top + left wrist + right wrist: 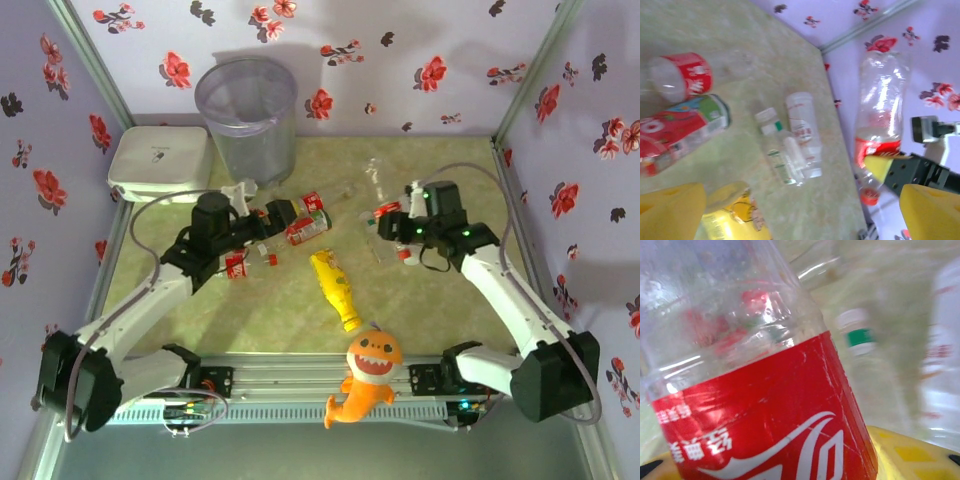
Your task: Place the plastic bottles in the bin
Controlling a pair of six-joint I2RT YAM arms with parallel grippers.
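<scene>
- An orange plush shark [370, 372] sits at the middle of the near edge of the table [450, 300].
- Just beyond it, a yellow squeeze bottle [335, 290] lies on its side, about mid-table.
- The left claw [800, 205] hangs over the middle of the table with its yellow fingers [670, 210] spread wide and nothing between them.
- Ahead of that claw, slightly left of centre, a clear red-label bottle [682, 75] and a red-and-green-label bottle [682, 127] lie side by side on the table.
- Two small white-capped bottles [790, 145] lie touching each other between the two claws.
- The right claw [393, 228], right of centre, is clamped on a red-banded clear bottle [765, 415]. In the left wrist view this bottle stands cap down, with a yellow pad against its label.
- The bin [245, 115] stands upright by the far edge, left of centre, well apart from the held bottle.
- A white box [160, 162] sits just beside the bin in the far left corner.
</scene>
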